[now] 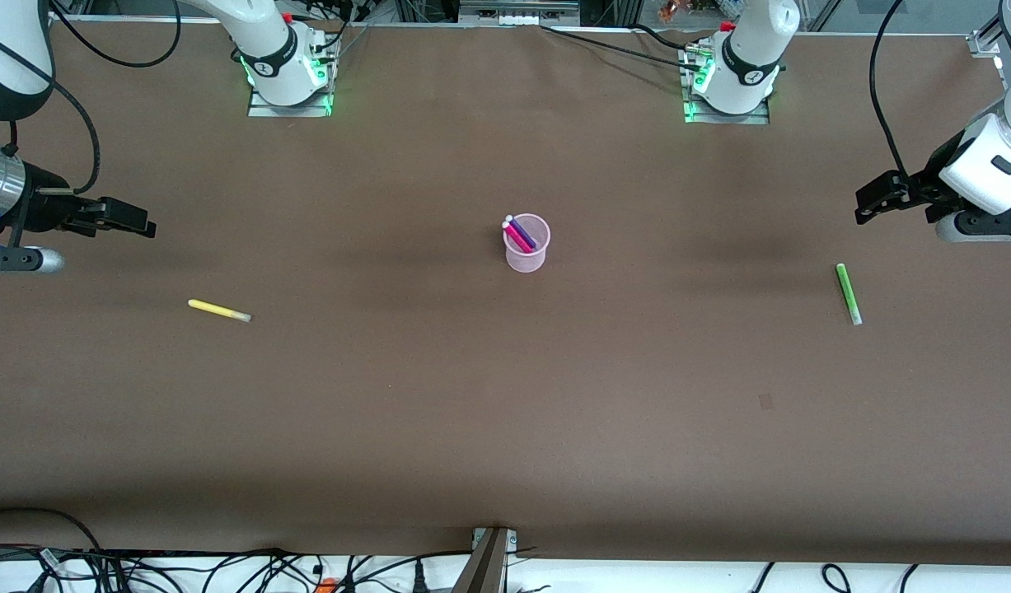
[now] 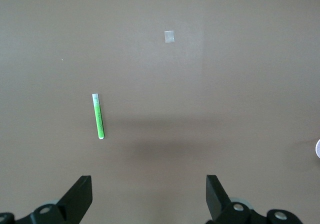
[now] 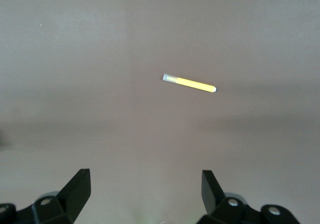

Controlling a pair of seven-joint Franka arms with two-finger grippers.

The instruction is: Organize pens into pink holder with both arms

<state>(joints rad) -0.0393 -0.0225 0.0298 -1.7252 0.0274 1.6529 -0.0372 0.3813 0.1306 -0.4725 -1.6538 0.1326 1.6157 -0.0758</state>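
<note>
Pink holder sits mid-table with the magenta pen and dark purple pen already in it, both leaning toward the right arm's end. Two pens are left on the brown table.

Yellow pen lies flat toward the right arm's end, nearer the front camera than the holder; its long axis runs roughly along the table's length, pale tip toward the holder. Right gripper hangs spread wide and empty over the table close by, so that arm is the nearer one.

Green pen lies flat toward the left arm's end, long axis running roughly toward the front camera, pale tip on the camera end. Left gripper hangs released and empty above the table beside it.
</note>
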